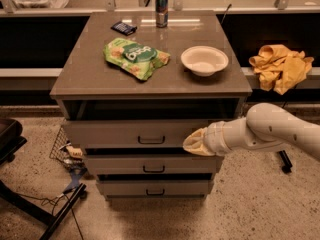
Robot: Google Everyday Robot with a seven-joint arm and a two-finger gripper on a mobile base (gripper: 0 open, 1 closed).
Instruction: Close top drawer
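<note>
Top drawer (125,133) juts open below table's (90,76) front edge, its front running left-right; gripper (196,143), openness not discernible, sits at its right end, so closing means pushing toward the back edge.

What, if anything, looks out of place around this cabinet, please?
The top drawer stands pulled out, with the gripper at the right end of its front. A yellow cloth lies crumpled off to the right.
</note>
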